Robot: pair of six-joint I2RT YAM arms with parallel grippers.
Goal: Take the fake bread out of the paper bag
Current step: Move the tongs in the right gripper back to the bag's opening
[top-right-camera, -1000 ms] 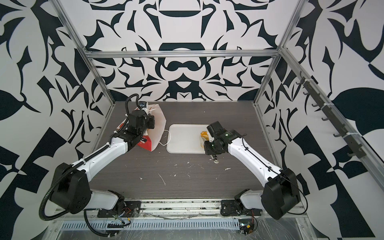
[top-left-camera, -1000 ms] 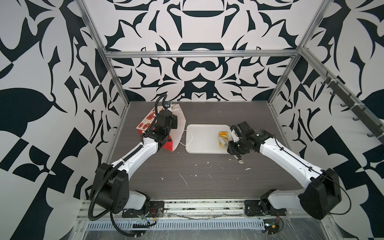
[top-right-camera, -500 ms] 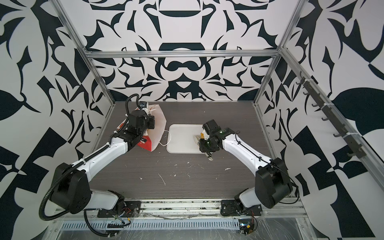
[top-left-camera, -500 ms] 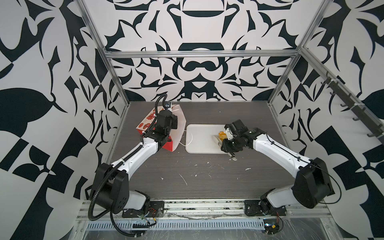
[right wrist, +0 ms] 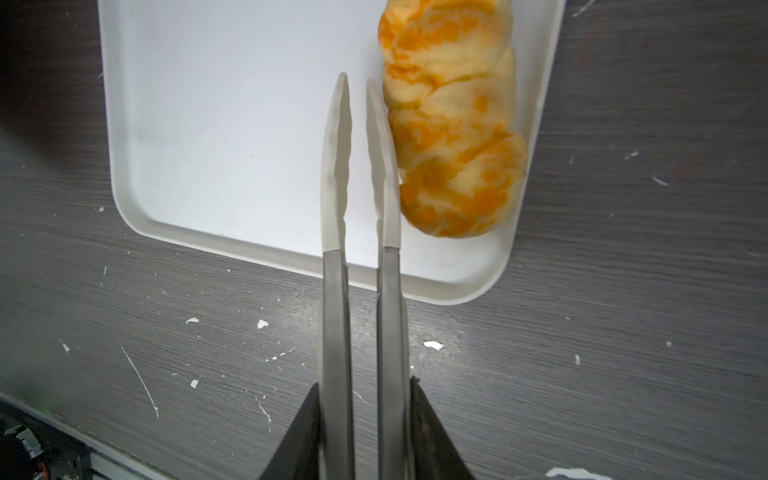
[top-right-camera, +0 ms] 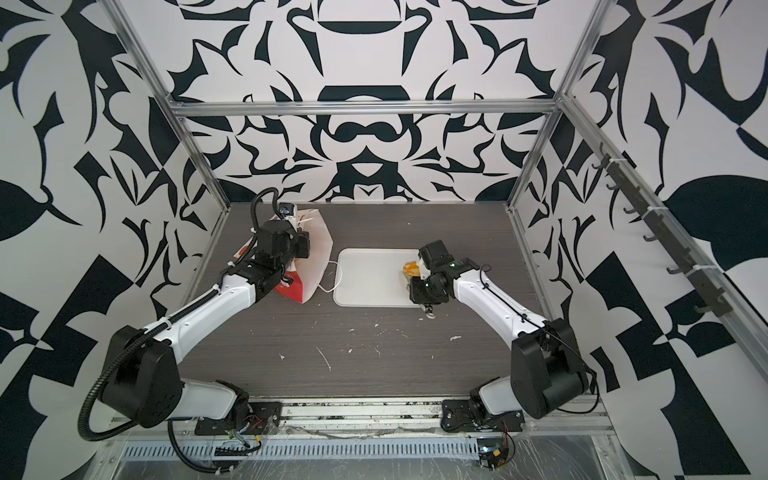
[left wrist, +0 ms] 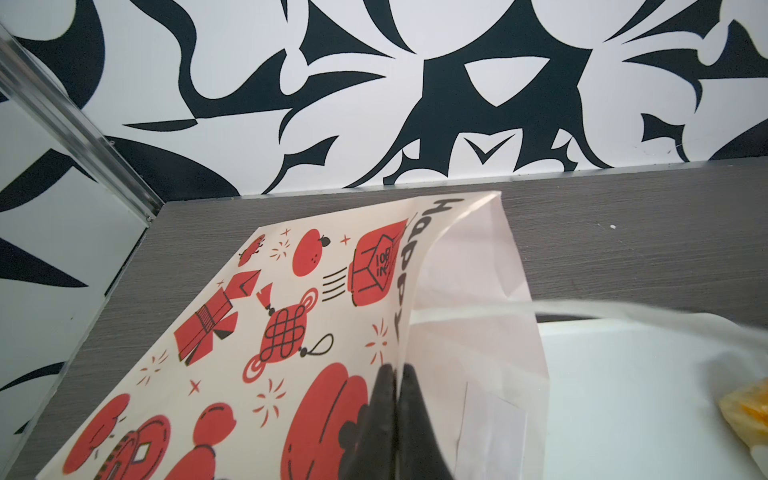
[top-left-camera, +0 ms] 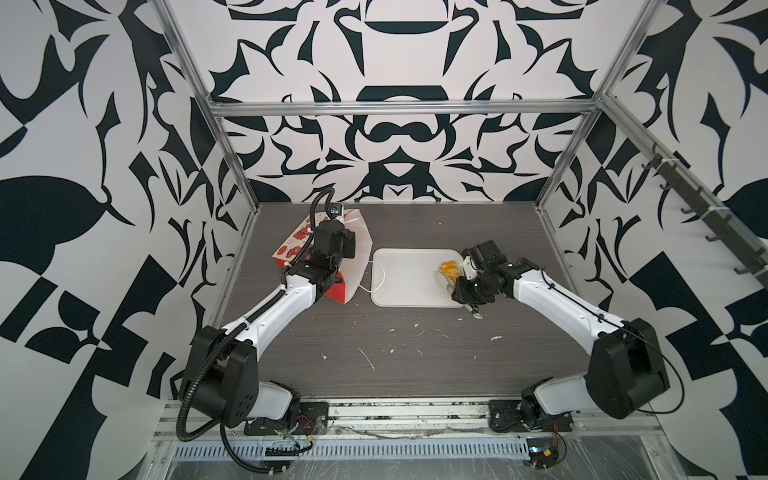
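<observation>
My left gripper [left wrist: 397,399] is clamped tight on the rim of the paper bag [left wrist: 291,311], with one finger on the printed outside and the other on the white inside. In both top views the bag lies tipped at the left of the table [top-left-camera: 415,353], just beside the white tray [top-left-camera: 407,286], its white inside turned toward the tray. What is inside it I cannot tell.

My right gripper [right wrist: 365,399] is closed on a pair of tongs [right wrist: 334,187], squeezing their metal arms. Their pale tips stand a narrow gap apart, empty, over the tray's near right corner. Just beside them lies one piece of fake bread [right wrist: 453,137] — the long twisted stick, yellow and orange — flat on the tray along its right rim. One tip sits right at the bread's side; whether it touches I cannot tell. White flecks [right wrist: 432,345] dot the dark table.
</observation>
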